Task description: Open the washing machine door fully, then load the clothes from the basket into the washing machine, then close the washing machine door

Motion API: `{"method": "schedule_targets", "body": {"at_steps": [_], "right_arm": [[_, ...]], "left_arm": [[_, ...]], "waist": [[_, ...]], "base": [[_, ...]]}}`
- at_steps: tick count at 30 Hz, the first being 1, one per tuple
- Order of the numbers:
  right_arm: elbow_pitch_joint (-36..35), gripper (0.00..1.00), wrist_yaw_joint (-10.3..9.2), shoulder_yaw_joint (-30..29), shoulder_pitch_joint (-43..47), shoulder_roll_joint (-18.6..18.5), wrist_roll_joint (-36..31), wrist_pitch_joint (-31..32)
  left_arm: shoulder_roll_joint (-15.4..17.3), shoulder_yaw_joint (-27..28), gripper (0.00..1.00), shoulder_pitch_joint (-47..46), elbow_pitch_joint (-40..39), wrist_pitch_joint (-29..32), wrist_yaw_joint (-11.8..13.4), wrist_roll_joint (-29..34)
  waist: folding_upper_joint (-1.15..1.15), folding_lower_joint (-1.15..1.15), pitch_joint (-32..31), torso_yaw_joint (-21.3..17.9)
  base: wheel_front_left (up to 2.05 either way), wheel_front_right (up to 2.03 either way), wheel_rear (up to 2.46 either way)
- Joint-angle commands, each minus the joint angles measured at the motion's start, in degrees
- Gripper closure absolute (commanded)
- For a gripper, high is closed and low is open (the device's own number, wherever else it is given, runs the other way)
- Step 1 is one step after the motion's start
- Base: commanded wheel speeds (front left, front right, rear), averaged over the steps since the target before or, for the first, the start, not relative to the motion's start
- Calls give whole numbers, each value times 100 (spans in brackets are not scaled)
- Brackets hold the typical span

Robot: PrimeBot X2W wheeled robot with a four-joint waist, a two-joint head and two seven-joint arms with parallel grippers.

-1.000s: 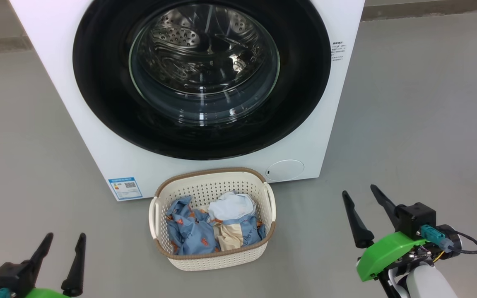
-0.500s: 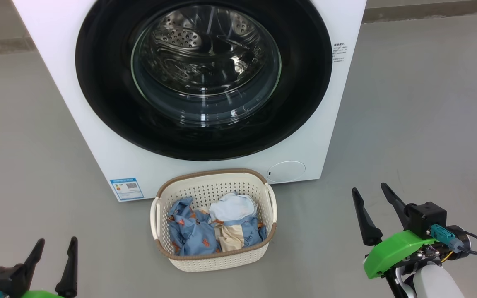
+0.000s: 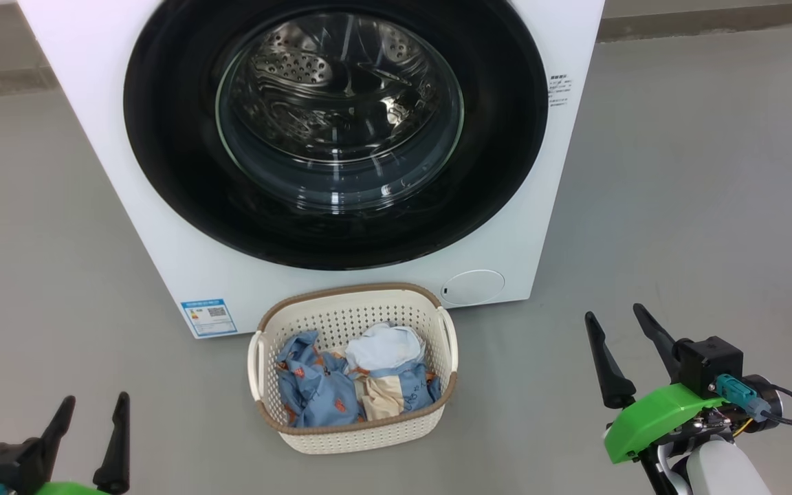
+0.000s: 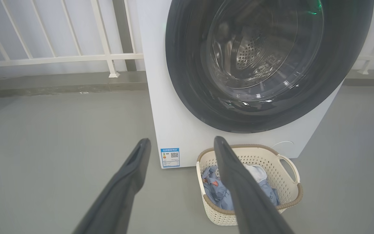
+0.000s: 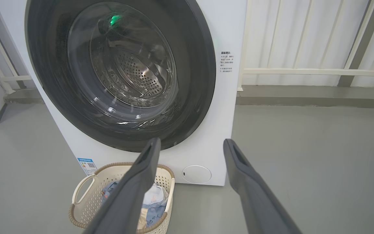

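Two empty grippers noted: my left gripper [image 3: 93,397] and right gripper [image 3: 613,313] stand wide open, both moved slightly outward in the last second, the door [image 3: 162,137] still shut, clothes [image 3: 320,388] in the basket [image 3: 341,289] just before the washer [image 3: 155,275]; opening not begun.

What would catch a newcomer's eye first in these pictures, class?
The glossy black washing machine door, shut, dominates the upper head view. Below it on the grey floor sits the basket holding blue clothes. The left gripper and right gripper stand open at the lower corners.
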Motion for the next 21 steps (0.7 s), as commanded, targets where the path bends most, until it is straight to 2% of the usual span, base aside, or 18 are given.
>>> {"method": "schedule_targets", "body": {"at_steps": [1, 14, 21], "right_arm": [[-136, 0, 9, 141, -139, 2, -9, -57], [-124, 0, 9, 135, -161, 2, 27, -65], [-77, 0, 9, 117, -161, 2, 116, -91]], "left_arm": [[179, 193, 0, -314, -132, -53, 9, -5], [229, 164, 0, -320, -114, -54, 8, -5], [258, 155, 0, -344, -96, -54, 8, -7]], "waist": [[0, 0, 8, -4], [0, 0, 30, 5], [0, 0, 65, 8]], "base": [[0, 0, 0], [1, 1, -2], [41, 41, -81]]}}
